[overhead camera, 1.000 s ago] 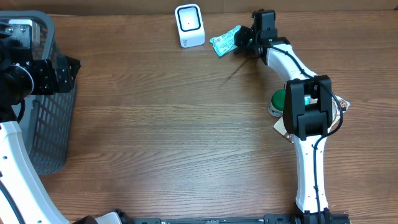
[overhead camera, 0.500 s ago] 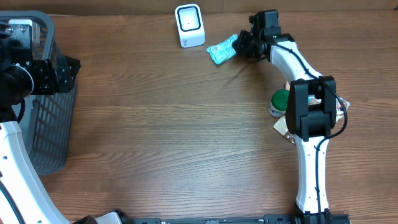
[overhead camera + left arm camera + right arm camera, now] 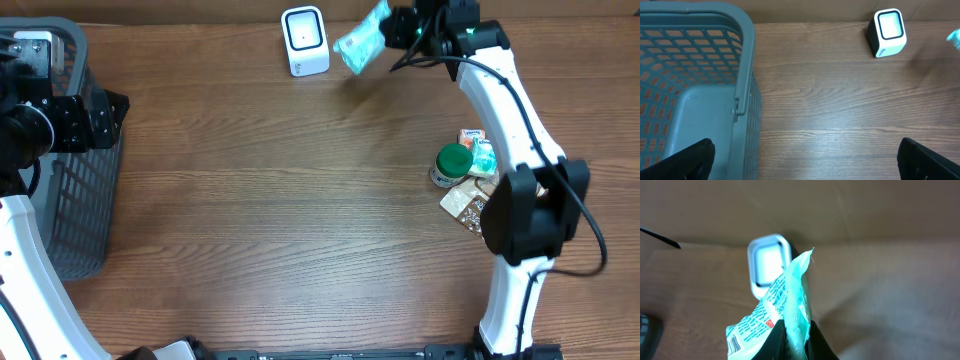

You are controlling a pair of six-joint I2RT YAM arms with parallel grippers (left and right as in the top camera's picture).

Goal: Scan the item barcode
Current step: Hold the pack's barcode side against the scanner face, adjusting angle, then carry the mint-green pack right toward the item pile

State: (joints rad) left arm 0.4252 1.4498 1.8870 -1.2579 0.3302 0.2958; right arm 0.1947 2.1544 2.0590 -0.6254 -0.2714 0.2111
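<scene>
My right gripper (image 3: 398,26) is clamped tight on one end of the teal packet (image 3: 362,38). It holds the packet up off the tabletop at the far edge, just right of the white scanner (image 3: 304,40). My left gripper (image 3: 805,162) gapes fully wide, holding nothing, by the grey basket (image 3: 745,75) at the left edge.
</scene>
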